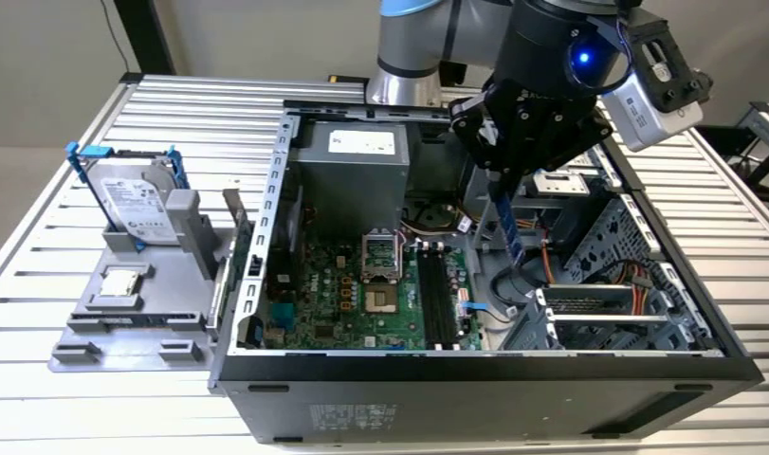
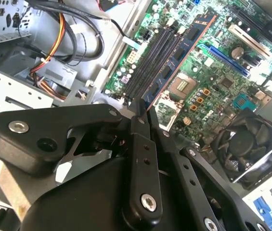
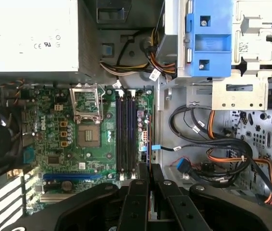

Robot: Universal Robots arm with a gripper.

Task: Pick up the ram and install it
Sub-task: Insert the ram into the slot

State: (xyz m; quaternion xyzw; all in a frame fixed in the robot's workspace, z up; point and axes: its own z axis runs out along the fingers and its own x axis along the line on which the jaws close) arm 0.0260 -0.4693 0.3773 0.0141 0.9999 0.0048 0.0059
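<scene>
An open computer case (image 1: 283,180) is shown on a slatted counter (image 1: 55,152), with the arm reaching in from above. The ram (image 1: 508,223) has been picked up and is gripped in the pincer (image 1: 501,175), whose fingers are closed narrowly on its upper end. It is held in the air inside the case, above the board (image 1: 346,294), and touches nothing else.

Installation is not yet done. The black slots (image 1: 437,299) are seen empty, and the ram is carried just to the exterior view's right of them, over the cables beside the board.

In the exterior view the ram appears as a narrow blue strip running down from the pincer, leaning slightly to that view's right. In the second wrist view its broad face with chips (image 2: 179,54) stretches away from the pincer (image 2: 143,103), roughly in line with the slots (image 2: 150,62). In the first wrist view it is seen edge-on (image 3: 148,156), beside the slots (image 3: 126,132). Whether the long axis hangs steeply or lies level cannot be told for certain.
</scene>
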